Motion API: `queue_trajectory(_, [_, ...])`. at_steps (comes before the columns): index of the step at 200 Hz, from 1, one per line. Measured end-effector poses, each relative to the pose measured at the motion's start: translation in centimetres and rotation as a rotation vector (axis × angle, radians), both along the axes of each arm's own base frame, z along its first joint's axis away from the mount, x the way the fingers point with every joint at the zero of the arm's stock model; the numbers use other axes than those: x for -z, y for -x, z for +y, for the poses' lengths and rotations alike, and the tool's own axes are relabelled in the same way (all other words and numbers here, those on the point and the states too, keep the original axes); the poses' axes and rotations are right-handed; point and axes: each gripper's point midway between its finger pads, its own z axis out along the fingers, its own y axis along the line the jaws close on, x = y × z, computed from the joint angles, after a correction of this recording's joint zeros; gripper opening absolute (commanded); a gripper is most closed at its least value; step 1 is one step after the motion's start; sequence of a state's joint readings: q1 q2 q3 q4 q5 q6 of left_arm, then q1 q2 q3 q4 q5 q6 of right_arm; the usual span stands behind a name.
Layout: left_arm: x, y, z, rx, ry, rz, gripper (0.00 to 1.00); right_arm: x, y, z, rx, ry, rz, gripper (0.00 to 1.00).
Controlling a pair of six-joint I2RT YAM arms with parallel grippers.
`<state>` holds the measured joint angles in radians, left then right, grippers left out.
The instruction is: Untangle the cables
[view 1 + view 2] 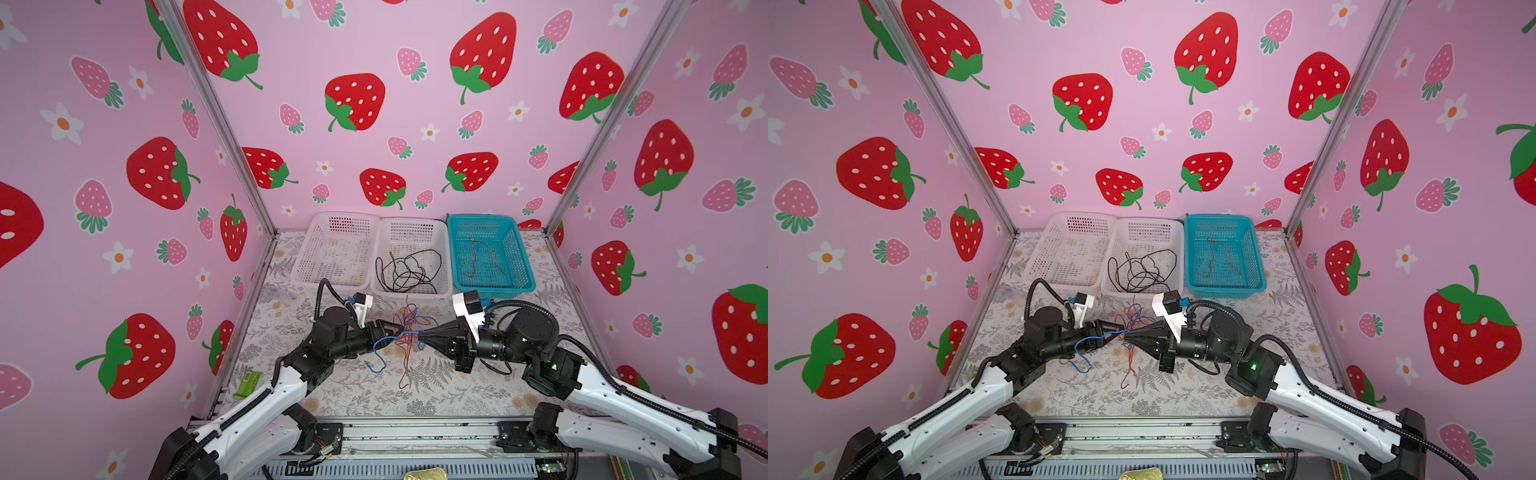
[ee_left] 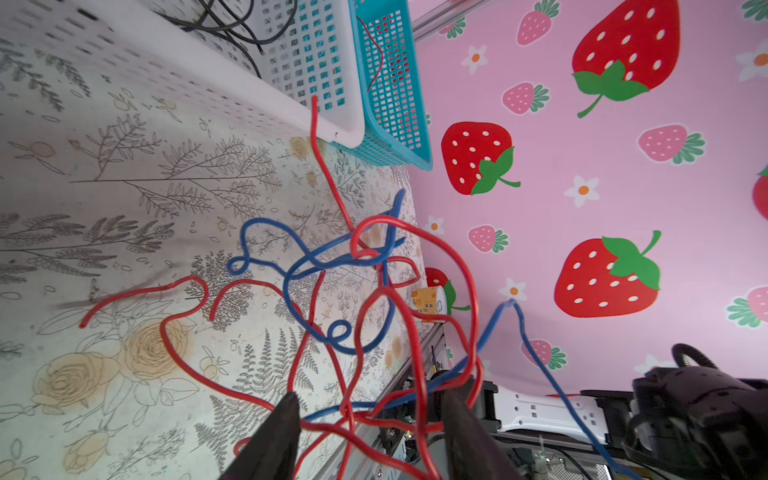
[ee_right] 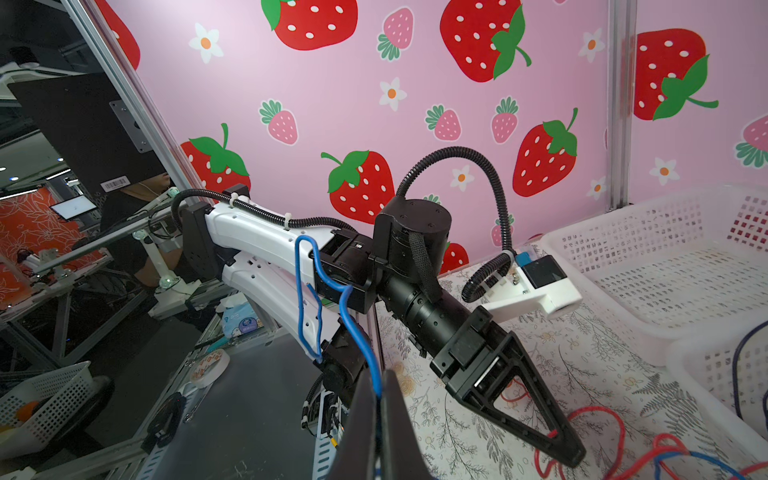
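Straddling a loose tangle of thin red and blue wires, the black left gripper is closing its jaws. Just past its tips, one thin blue wire is being pinched in the closed black right gripper. Light, limp and snag-prone, strands are probably best taken near free ends.

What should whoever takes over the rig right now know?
Left gripper: jaws apart, straddling strands of the red-and-blue tangle, nothing clamped.
Right gripper: shut on a blue cable.
The tangle lies between the two grippers.
Done: black cables in the middle white basket, one red cable in the blue basket.
Left: separating the red and blue cables in the tangle.
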<state>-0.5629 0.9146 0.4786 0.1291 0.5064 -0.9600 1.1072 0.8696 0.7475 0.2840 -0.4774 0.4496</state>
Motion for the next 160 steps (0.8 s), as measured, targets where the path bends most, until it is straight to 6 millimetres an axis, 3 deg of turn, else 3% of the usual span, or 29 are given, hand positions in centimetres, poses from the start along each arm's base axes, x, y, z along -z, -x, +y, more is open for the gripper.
queue_trajectory(35, [0.3, -0.3, -0.2, 0.007, -0.024, 0.006, 0.33, 0.2, 0.6, 0.3, -0.029, 0.004, 0.003, 0.00])
queue_trajectory(82, [0.6, -0.4, -0.2, 0.015, -0.043, 0.004, 0.00, 0.4, 0.6, 0.4, -0.030, 0.013, 0.007, 0.00])
queue_trajectory(111, [1.1, -0.2, 0.2, 0.009, -0.074, 0.002, 0.00, 0.0, -0.3, 0.0, 0.038, 0.038, 0.009, 0.00])
queue_trajectory(160, [1.5, 0.1, 1.7, -0.042, -0.128, 0.002, 0.00, -2.4, -6.2, -2.6, 0.400, 0.094, -0.003, 0.00])
